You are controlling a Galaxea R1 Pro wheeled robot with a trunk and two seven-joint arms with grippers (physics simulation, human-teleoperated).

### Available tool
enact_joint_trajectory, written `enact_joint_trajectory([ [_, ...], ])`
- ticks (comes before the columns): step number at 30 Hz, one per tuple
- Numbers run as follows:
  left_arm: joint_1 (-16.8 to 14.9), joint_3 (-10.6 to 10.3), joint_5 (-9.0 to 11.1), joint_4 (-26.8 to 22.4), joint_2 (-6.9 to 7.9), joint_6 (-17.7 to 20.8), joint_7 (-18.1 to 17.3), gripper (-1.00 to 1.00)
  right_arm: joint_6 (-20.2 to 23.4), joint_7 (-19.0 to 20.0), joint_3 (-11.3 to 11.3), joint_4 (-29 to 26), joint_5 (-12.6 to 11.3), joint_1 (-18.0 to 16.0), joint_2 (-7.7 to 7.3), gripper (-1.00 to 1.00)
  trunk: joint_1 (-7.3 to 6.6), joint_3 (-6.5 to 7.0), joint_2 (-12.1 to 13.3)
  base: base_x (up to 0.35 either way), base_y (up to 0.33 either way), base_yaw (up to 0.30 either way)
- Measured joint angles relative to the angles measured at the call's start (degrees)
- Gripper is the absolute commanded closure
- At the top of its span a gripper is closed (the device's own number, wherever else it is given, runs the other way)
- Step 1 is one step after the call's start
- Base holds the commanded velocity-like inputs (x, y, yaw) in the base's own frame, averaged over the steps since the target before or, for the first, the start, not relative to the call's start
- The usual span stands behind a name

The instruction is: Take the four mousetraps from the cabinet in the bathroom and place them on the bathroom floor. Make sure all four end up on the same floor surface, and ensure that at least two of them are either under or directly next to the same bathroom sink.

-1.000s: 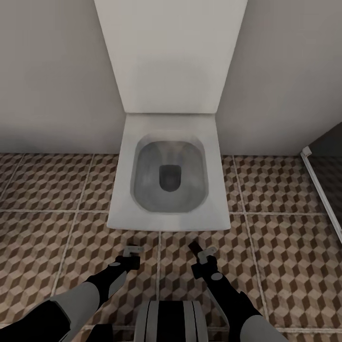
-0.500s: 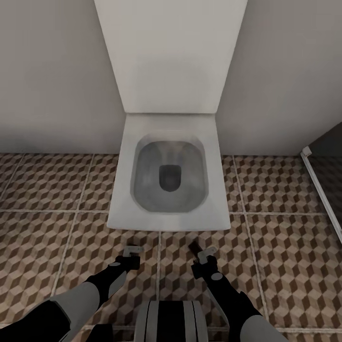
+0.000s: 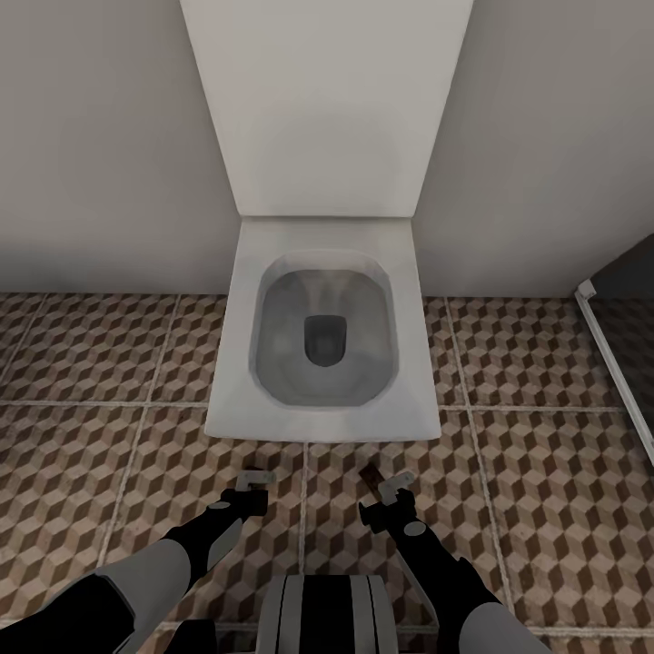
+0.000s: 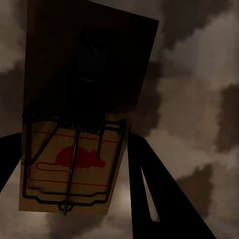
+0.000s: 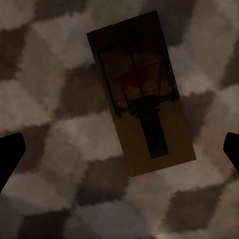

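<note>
Since a second ago the right gripper [image 3: 389,491] has opened its fingers, and the small brown mousetrap [image 3: 369,476] beyond its tip shows more plainly on the bathroom floor [image 3: 545,490]; the camera and the white square toilet [image 3: 322,336] have not shifted.

In the head view that trap is a mere dark-brown chip on the cube-patterned tile. The right wrist view gives the detail — a flat wooden board [image 5: 141,93] with dark wire and a red mark, lying on the blurred tile pattern. The right fingers [image 5: 11,154] stand spread wide at either side, clear of the board.

The left wrist view shows a second mousetrap [image 4: 77,134] — wood, black wire frame, red mouse print — held between the left gripper's [image 4: 74,164] dark fingers [image 4: 149,184], which pinch it. In the head view the left gripper [image 3: 256,479] hangs over the tile before the toilet.
</note>
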Motion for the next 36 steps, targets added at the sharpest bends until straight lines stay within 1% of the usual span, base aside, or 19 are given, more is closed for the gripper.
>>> enact_joint_trajectory([
  [6, 0.0, 0.0, 0.0, 0.0, 0.00, 0.0, 0.0, 1.00, 0.0, 0.0, 0.0, 0.0, 0.0, 0.0, -0.01, -1.00, 0.00, 0.00, 0.0, 0.000, 0.000, 0.000],
  [7, 0.0, 0.0, 0.0, 0.0, 0.01, 0.0, 0.0, -1.00, 0.0, 0.0, 0.0, 0.0, 0.0, 0.0, 0.00, -1.00, 0.00, 0.00, 0.0, 0.000, 0.000, 0.000],
  [36, 0.0, 0.0, -0.1, -0.1, 0.07, 0.0, 0.4, -1.00, 0.0, 0.0, 0.0, 0.0, 0.0, 0.0, 0.03, -1.00, 0.00, 0.00, 0.0, 0.000, 0.000, 0.000],
])
